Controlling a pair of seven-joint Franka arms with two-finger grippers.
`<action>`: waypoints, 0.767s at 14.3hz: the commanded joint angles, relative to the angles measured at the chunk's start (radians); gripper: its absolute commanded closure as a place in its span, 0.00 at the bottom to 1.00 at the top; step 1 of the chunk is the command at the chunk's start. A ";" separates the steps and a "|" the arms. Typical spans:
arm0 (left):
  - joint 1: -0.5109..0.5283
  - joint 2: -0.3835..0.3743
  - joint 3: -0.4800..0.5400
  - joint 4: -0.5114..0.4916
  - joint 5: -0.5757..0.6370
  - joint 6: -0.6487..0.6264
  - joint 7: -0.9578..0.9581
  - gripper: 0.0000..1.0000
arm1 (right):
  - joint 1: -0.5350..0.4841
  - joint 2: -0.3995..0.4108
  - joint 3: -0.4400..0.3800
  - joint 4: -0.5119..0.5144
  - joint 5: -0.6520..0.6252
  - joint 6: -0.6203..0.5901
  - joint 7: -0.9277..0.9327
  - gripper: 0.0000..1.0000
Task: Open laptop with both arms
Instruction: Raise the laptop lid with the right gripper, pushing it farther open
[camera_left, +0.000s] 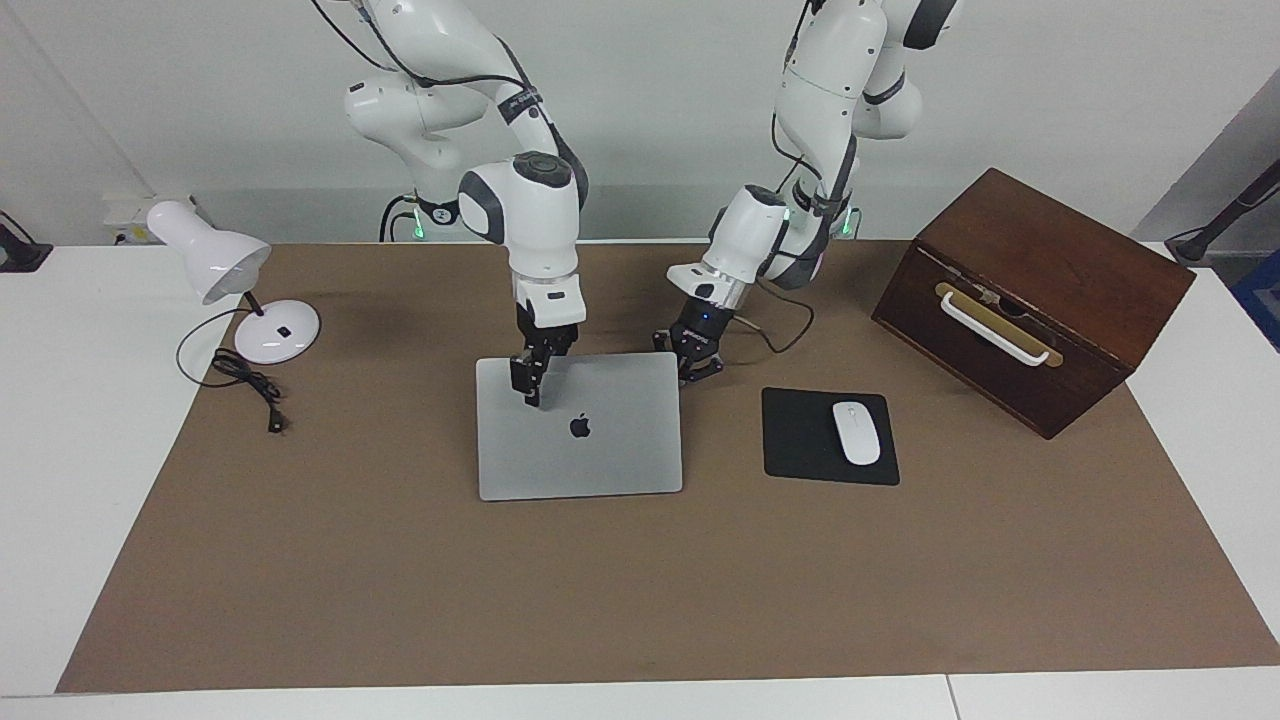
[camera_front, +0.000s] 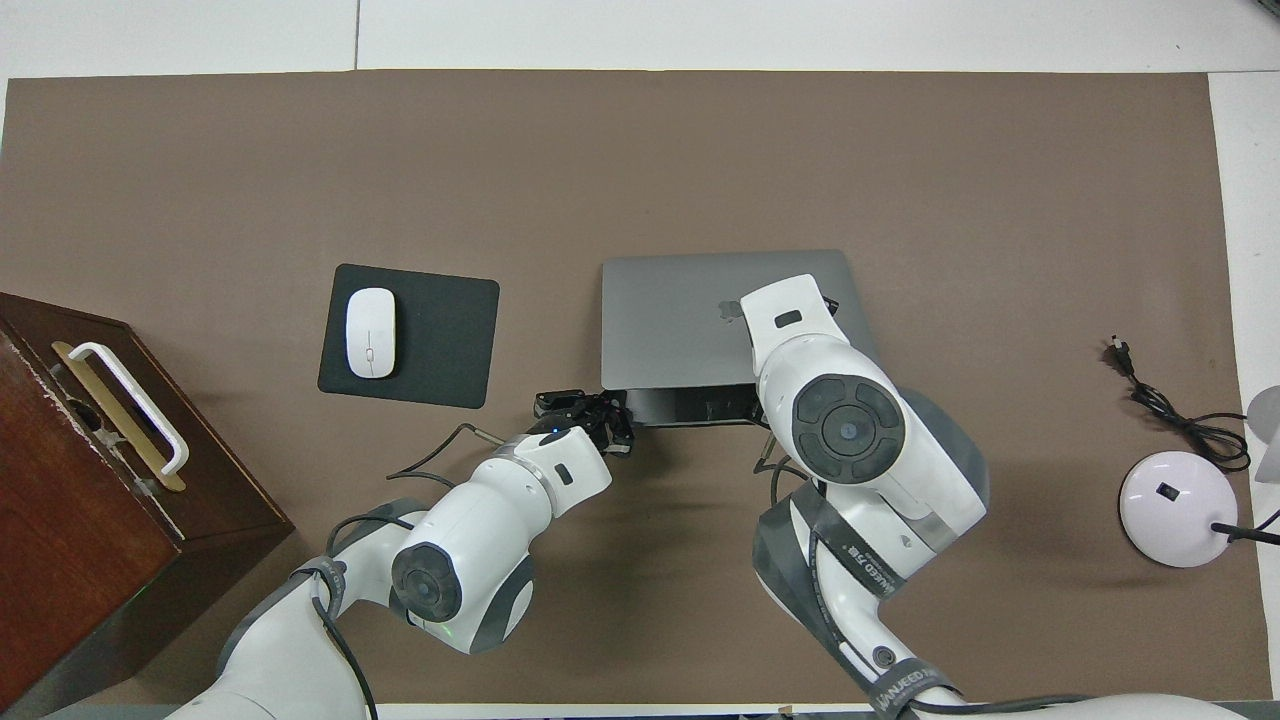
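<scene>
While its lid stands slightly raised at the robots' edge, the thin, flat silver-grey metal laptop (camera_left: 579, 428) lies mid-mat.

The right arm's small black two-finger gripper (camera_left: 527, 378) props up that raised lid edge, its fingers wide open; the left arm's black gripper (camera_left: 697, 367) (fingertips together, holding nothing) sits at the laptop's near corner. One smooth white mouse (camera_left: 856, 432) rests on one square black mouse pad (camera_left: 800, 440), beside one dark wooden box (camera_left: 1030, 300).
</scene>
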 joint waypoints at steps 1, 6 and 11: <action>0.000 0.059 0.017 0.014 -0.006 0.009 0.040 1.00 | -0.022 0.042 0.006 0.052 -0.029 0.022 -0.010 0.20; 0.000 0.066 0.017 0.014 -0.006 0.009 0.052 1.00 | -0.028 0.048 0.006 0.072 -0.029 0.023 -0.009 0.20; 0.000 0.068 0.017 0.014 -0.006 0.009 0.054 1.00 | -0.034 0.065 0.006 0.106 -0.027 0.019 -0.009 0.20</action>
